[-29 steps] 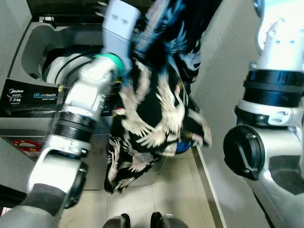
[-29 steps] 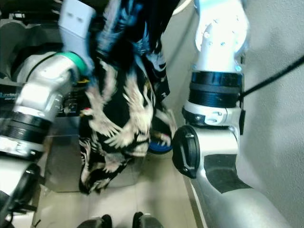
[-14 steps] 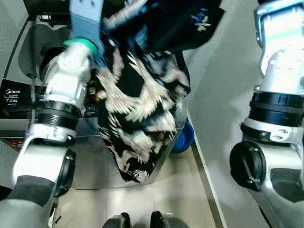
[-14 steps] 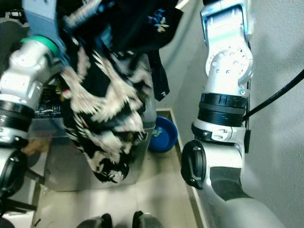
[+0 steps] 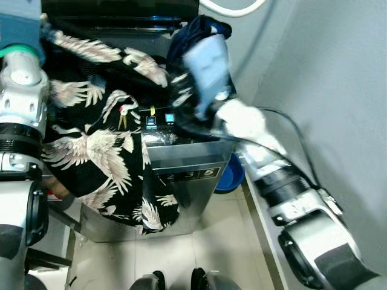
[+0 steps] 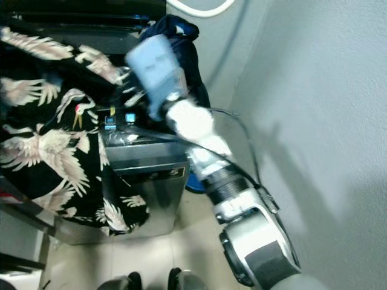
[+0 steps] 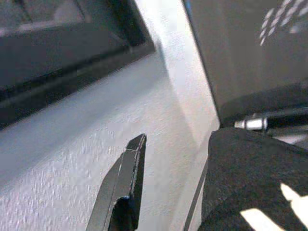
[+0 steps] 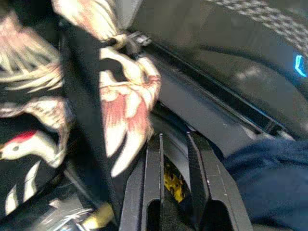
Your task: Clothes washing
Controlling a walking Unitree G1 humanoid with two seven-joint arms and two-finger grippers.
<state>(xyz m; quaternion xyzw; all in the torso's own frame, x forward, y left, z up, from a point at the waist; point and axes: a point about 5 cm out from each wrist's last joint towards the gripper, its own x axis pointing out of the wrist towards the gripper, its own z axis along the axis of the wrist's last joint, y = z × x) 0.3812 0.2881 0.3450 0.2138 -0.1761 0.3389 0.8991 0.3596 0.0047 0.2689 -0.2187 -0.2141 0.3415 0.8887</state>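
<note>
Black crane-print garment [image 5: 103, 151] spread across the open top of the top-loading washing machine [image 5: 181, 175], one end lifted high at the machine's left side, the rest draped over the front edge and hanging down the steel front panel almost to the tiled floor [image 5: 205, 254]. White and pinkish cranes on black cloth, one with a red crown near the control strip. Dark blue garment [image 5: 196, 36] bunched at the machine's back right corner, against the grey wall [image 5: 326, 90].

Left arm [image 5: 21, 103] raised steeply at the machine's left edge, forearm upright, green ring at the wrist, wrist housing at the top of the head views with the printed cloth trailing from it. Left gripper [image 7: 144, 159] seen from its wrist camera: one black finger [image 7: 122, 183] free against pale wall, dark cloth bulging at the other side; no telling whether closed on that cloth.

Right arm [image 5: 272, 175] stretched forward and across from the right wall, elbow low, forearm angled up over the machine's right front corner, wrist above the control panel. Right gripper [image 8: 175, 159] over the rim of the tub, fingers [image 8: 154, 178] nearly parallel with a narrow gap, gripping nothing, printed cloth beside them and blue cloth on the other side.

Blue basin [image 5: 233, 175] on the floor between machine and wall. Robot's feet [image 5: 175, 281] at the bottom edge.
</note>
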